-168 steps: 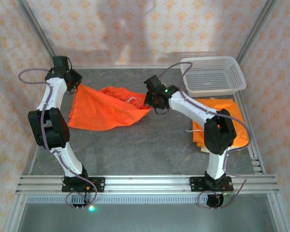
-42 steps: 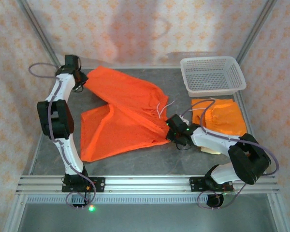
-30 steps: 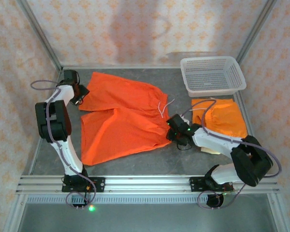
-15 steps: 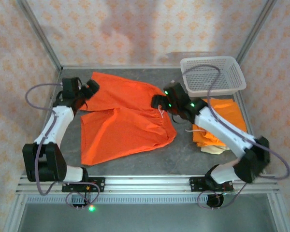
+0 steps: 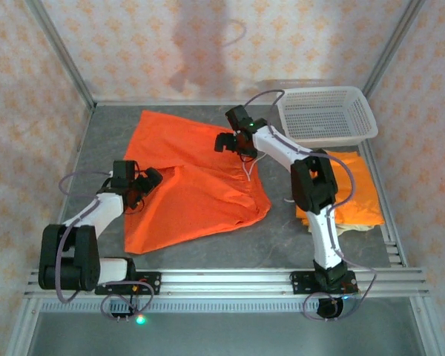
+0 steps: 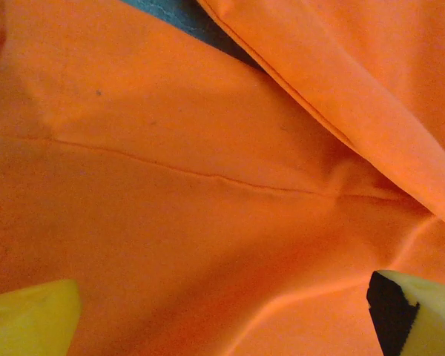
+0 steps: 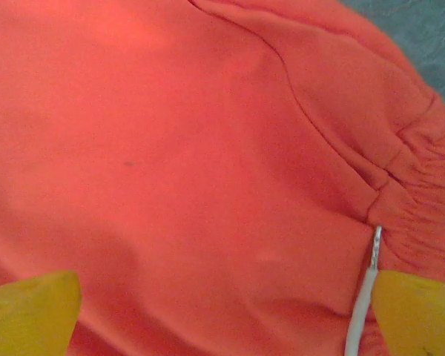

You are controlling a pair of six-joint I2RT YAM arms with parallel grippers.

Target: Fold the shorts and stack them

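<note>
A bright orange cloth pair of shorts [image 5: 200, 189] lay spread, not yet folded, on the grey counter [image 5: 282, 241]. A folded orange pair [image 5: 356, 185] topped the pale beige pair [image 5: 356, 227] at right. The left gripper [image 5: 150, 180] and right gripper [image 5: 228, 143] hung over the spread pair, fingers apart and empty. Folding and stacking it apparently remained.

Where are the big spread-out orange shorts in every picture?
Top external: spread-out orange shorts lie left of centre.
Left wrist: close up, seam across the middle.
Right wrist: close up, gathered waistband at right.
Shared landmark: grey table, peeking in at both wrist views' top edges.
</note>
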